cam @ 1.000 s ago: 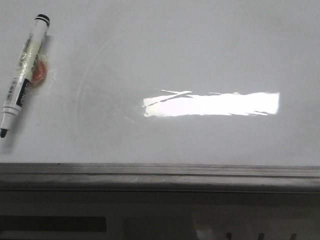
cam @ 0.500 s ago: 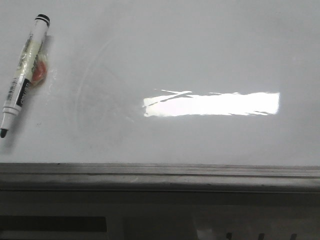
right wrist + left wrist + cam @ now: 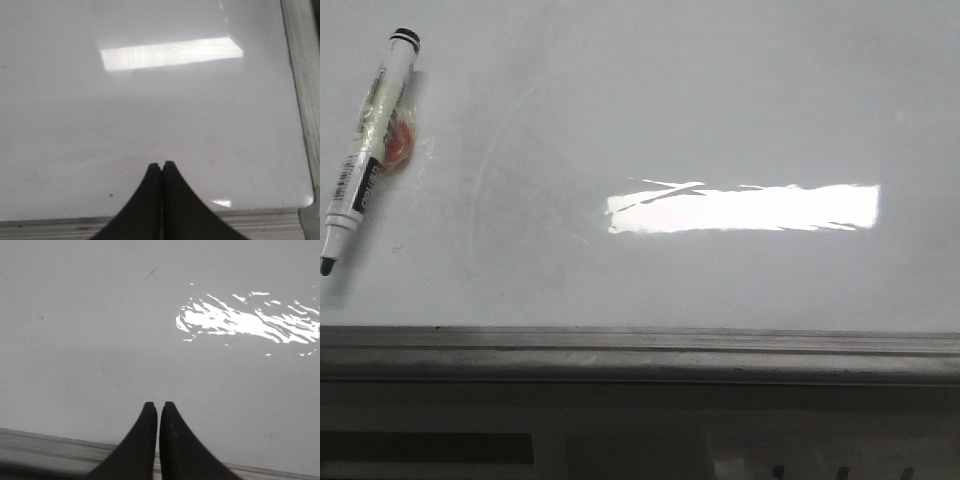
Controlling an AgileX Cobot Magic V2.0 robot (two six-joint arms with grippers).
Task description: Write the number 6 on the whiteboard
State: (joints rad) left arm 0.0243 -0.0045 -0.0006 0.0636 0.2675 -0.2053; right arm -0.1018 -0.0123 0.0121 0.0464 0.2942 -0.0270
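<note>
Glossy white fills most of the front view: the whiteboard point(image 3: 720, 110) lies flat, with one grey rail point(image 3: 640, 355) along its near edge and one bright rectangular glare point(image 3: 745, 208) right of centre. We see faint erased smudges on it but no drawn 6 in any view.

Left gripper point(image 3: 158, 405): we see its two black fingers nearly closed, with a narrow gap between them. It holds nothing and hangs over bare board just inside the rail.

Right gripper point(image 3: 162, 164): fingers closed tip to tip, nothing between them. It hangs over bare board near the rail, close to the board's corner.

Neither gripper nor arm appears in the front view.

Count: one marker point(image 3: 368, 150), uncapped, lying on the board at its far left, slanted, with the tip toward the rail and the black end away from it. One small orange object point(image 3: 398, 148) lies touching the marker's barrel; we cannot identify it.
</note>
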